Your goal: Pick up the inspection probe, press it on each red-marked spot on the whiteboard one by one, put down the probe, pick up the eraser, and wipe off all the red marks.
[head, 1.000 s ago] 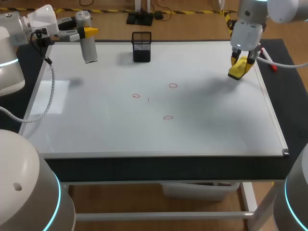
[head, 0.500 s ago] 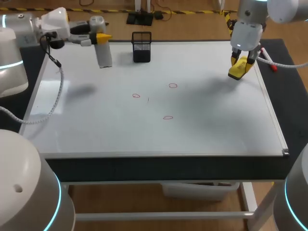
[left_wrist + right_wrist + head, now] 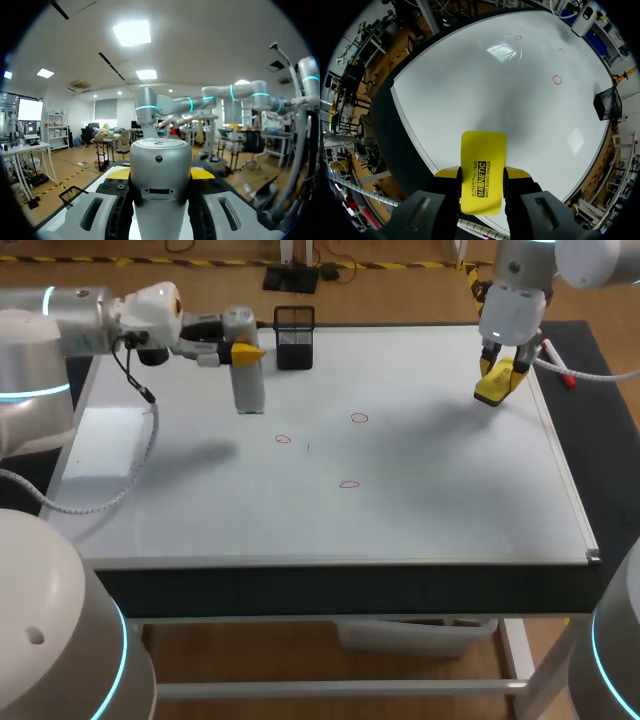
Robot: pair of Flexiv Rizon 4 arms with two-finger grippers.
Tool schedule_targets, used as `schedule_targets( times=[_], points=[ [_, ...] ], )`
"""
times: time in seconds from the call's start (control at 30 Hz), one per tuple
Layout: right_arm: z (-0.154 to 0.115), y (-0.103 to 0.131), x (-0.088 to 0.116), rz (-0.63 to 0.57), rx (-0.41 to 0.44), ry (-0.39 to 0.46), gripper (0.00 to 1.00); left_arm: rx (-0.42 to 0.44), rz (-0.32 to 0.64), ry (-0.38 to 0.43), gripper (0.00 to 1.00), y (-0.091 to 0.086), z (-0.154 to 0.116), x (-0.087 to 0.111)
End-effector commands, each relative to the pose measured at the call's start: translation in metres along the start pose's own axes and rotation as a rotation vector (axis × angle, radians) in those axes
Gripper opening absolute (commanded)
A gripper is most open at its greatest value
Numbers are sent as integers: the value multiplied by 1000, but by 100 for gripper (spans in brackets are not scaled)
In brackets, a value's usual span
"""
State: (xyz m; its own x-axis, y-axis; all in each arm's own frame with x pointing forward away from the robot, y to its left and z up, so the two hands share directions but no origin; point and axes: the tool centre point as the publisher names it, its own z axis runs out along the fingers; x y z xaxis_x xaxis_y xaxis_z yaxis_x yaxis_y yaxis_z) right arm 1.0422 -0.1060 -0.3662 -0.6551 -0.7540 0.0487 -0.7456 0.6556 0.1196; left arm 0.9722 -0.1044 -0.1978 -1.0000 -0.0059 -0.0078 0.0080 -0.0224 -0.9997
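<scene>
Left gripper (image 3: 246, 352): clamped on the inspection probe (image 3: 248, 388), one yellow tip on each side of it; the left arm comes in over the far left part of the board. In the left wrist view the gripper (image 3: 161, 174) has the probe's grey cylinder (image 3: 160, 165) filling the gap between its fingers.
Whiteboard (image 3: 450, 510): lies flat and covers most of the table.
Nearest red mark (image 3: 348, 484): small ring near the board's middle, with nothing on it.
Left red mark (image 3: 283, 439): small ring just beyond and to the left, closest of the three to the probe, yet apart from it.
Far red mark (image 3: 359, 418): small ring to the right of the previous one.
Inspection probe, position: hangs upright under the left gripper, above the board; its shadow falls apart from it, toward the near left.
Right gripper (image 3: 500, 375): holds the eraser (image 3: 494, 388) near the board's right edge; the eraser is held clear above the surface.
Eraser, wrist view: yellow block (image 3: 483, 160) gripped on both sides by the right gripper (image 3: 481, 175).
Mesh holder (image 3: 294, 337): black, upright at the board's far edge, beyond the probe.
</scene>
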Motion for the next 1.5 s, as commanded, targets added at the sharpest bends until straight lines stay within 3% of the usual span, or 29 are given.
schedule_targets(
  times=[0.03, 0.3, 0.5, 1.5],
  points=[
    [-1, -1, 0, -1, 1, 3, 0, 6, -3, 18, 0, 10, 11, 6],
    [-1, -1, 0, -1, 1, 3, 0, 38, -3, 130, 0, 28, 27, 19],
    [-1, -1, 0, -1, 1, 3, 0, 44, 2, 161, 0, 37, 36, 18],
    [-1, -1, 0, -1, 1, 3, 0, 26, -17, 167, 0, 76, 48, 1]
  ],
)
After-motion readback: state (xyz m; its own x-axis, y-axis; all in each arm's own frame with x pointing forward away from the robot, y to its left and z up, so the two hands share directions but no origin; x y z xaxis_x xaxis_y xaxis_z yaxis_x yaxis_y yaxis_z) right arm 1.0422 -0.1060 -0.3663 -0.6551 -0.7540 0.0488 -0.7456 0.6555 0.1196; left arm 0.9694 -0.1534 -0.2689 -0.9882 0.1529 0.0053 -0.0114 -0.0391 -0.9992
